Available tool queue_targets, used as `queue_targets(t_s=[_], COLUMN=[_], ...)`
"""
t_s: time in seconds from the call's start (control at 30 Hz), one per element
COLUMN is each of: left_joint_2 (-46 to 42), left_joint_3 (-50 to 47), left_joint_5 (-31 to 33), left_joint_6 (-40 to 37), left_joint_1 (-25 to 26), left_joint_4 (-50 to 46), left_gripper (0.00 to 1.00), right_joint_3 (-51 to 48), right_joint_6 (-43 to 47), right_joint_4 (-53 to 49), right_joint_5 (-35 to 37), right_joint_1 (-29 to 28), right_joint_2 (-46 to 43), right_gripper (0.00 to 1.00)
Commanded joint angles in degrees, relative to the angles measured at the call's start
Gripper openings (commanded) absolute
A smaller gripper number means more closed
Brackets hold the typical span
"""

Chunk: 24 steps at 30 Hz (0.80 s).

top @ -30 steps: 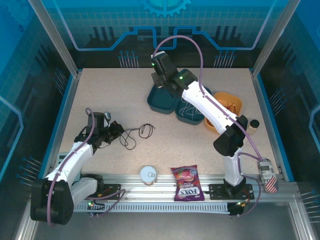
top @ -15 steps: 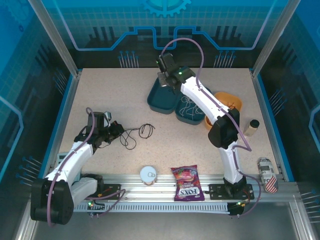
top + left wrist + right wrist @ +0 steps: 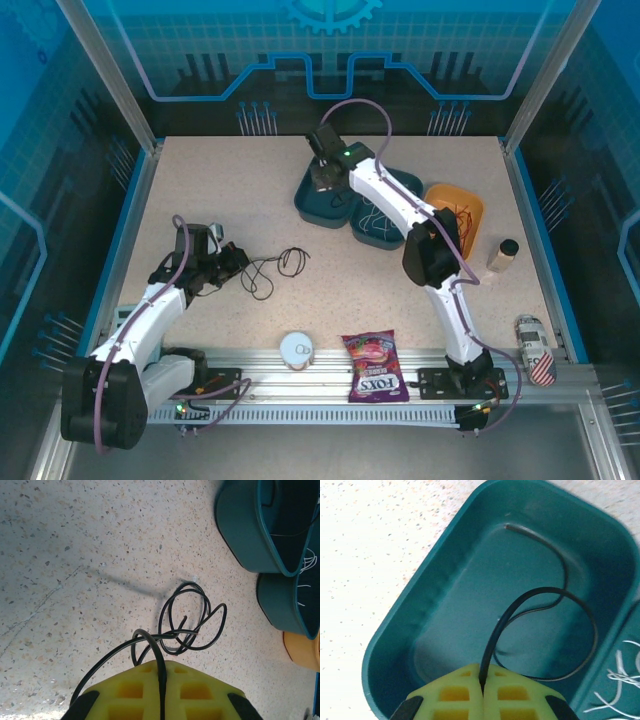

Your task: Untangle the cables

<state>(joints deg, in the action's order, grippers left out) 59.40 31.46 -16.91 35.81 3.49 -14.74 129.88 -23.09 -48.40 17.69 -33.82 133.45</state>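
Black wire is what both grips hold. From above, the left end effector (image 3: pixel 228 258) is clamped on one end of the black cable (image 3: pixel 272 266), whose loose loops lie on the table (image 3: pixel 200 180) just beyond its tips. The right end effector (image 3: pixel 322 182) hangs over the teal bin (image 3: pixel 305 212). Beside that one, a second bin (image 3: pixel 358 236) holds the white cable (image 3: pixel 376 214), and further off an orange bin (image 3: pixel 472 203) holds the red cable (image 3: pixel 455 212).

At the left wrist, the end effector (image 3: pixel 162 669) has its pads pressed together on the cable (image 3: pixel 186 625), which runs straight out ahead into two or three overlapping loops. A slow, low drag back along the table should open those loops, whereas a quick pull could cinch them into a knot.

At the right wrist, the end effector (image 3: pixel 482 682) is shut on a black strand (image 3: pixel 555 625) that curls inside the bin (image 3: pixel 395 630) directly ahead, with the white cable (image 3: pixel 619 676) just off to the right past the bin wall. Whether this strand joins the one on the table cannot be told. Lower before letting go, so the springy curl settles against the floor of the bin and does not flick over the wall.
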Motion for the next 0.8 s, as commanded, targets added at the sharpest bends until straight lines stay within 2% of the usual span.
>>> queue_targets(t_s=[0.0,0.23,0.4,0.57,0.77], left_joint_2=[-0.7,-1.8,-3.0,-3.6,-3.9], left_joint_3=[2.3,3.2,3.6,4.2,4.3], left_joint_5=[-2.1,-1.7,-0.5,0.3,0.9], left_joint_6=[-1.4,-1.9,-2.5,-3.3,-3.5], left_joint_1=[-0.5,-0.5,-0.5,-0.5,-0.5], left_joint_4=[-1.1,-2.6,-4.3,-5.5,-5.9], left_gripper=[0.0,0.0,0.0,0.0,0.0], right_joint_3=[2.6,6.5,5.1,3.4,-0.4], right_joint_6=[-2.1,-3.0,-2.6,-1.6,-1.1], right_joint_4=[-0.9,-3.0,-2.7,-2.8,-2.8], right_joint_5=[-6.3,-10.8,-11.3,-10.7,-11.1], right_joint_1=[1.0,1.8,1.8,1.8,1.5], right_joint_2=[3.3,8.0,7.2,3.5,-2.6], right_gripper=[0.0,0.0,0.24,0.4,0.47])
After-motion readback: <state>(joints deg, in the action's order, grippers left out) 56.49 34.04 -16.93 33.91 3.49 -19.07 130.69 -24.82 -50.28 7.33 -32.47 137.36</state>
